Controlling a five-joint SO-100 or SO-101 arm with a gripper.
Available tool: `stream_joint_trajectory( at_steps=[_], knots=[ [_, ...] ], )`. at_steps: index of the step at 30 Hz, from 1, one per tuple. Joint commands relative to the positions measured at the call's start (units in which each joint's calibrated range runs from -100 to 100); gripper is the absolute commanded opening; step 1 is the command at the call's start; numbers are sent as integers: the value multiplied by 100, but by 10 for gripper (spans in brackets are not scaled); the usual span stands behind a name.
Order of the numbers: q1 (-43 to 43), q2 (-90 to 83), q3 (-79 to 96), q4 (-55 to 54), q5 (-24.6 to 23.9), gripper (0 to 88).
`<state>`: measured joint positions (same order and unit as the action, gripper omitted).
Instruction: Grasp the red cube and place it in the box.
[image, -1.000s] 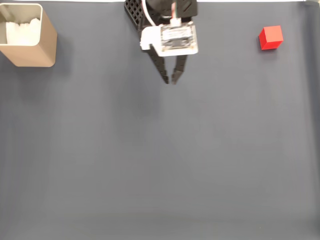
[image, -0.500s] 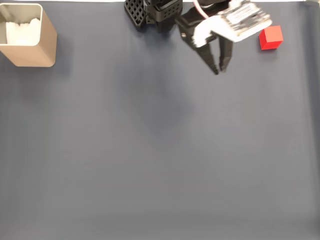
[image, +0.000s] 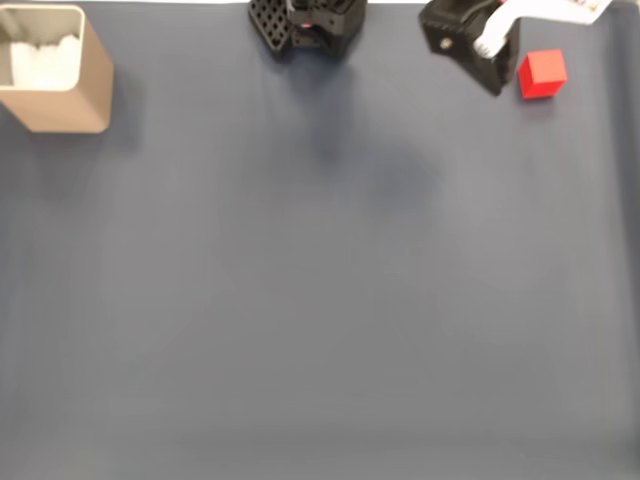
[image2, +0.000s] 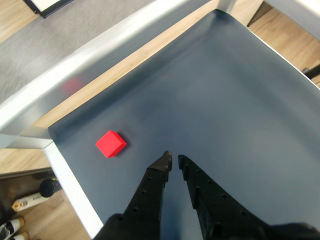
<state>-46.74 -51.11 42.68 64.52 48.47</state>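
Note:
The red cube (image: 542, 74) sits on the dark grey mat near the top right corner in the fixed view. The beige box (image: 60, 100), with something white inside, stands far away at the top left. My gripper (image: 497, 86) hangs just left of the cube there, seen end-on. In the wrist view the two black fingers (image2: 150, 190) come up from the bottom, and the gripper (image2: 174, 158) is shut with only a sliver between the tips and nothing held. The red cube (image2: 111, 143) lies on the mat to the left of the tips, apart from them.
The arm's black base (image: 305, 25) stands at the top middle of the mat. In the wrist view a metal frame rail (image2: 100, 55) and a wooden strip run along the mat's edge close behind the cube. Bottles (image2: 30, 200) lie on the floor below.
The arm has swung from the top middle to the right, bringing the gripper beside the red cube. The fingers stayed shut, and cube and box have not moved.

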Motion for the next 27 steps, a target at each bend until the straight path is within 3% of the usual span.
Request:
stream_joint_trajectory(
  at_steps=[1,11,27],
  knots=[
    [-419,137,-417,65,-98,14],
    [-1392,492,-572,155,-171,61],
    [-1555,-19,203,-272,757,200]
  ],
)
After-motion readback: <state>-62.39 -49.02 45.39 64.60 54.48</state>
